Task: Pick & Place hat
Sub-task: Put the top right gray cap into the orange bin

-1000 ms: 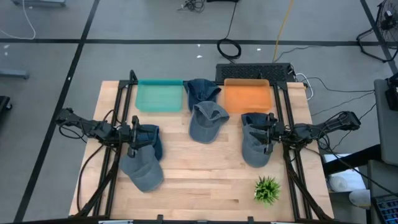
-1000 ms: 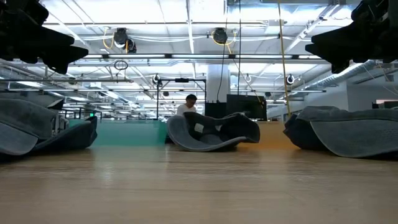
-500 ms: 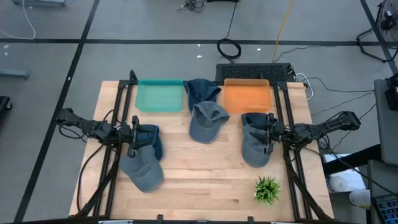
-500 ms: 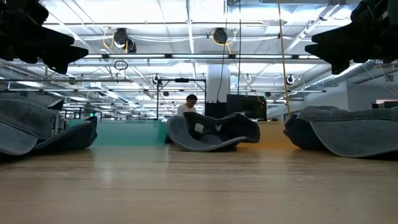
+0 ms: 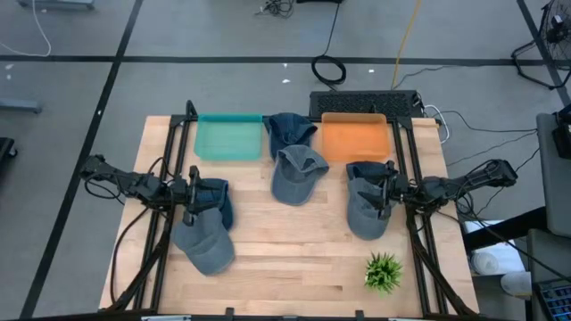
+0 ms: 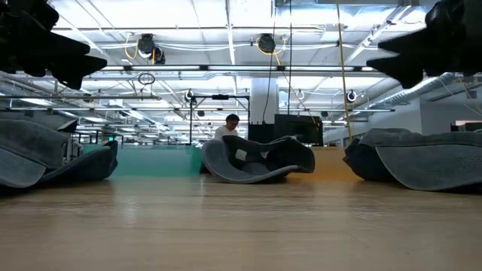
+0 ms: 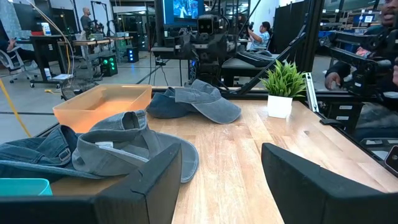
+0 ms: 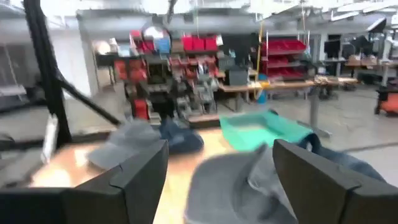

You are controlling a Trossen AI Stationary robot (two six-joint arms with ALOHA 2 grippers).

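Grey hat (image 5: 364, 207) lies under the right gripper (image 5: 385, 192), near the orange tray (image 5: 354, 141). Both grippers' fingers are released, holding nothing. The soft cloth could slip out if only a thin fold gets pinched.

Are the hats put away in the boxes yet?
Not yet. The green bin and orange bin hold no hats. Both grippers are open and empty: left gripper over the left hat, right gripper over the right hat. The middle hats also wait.
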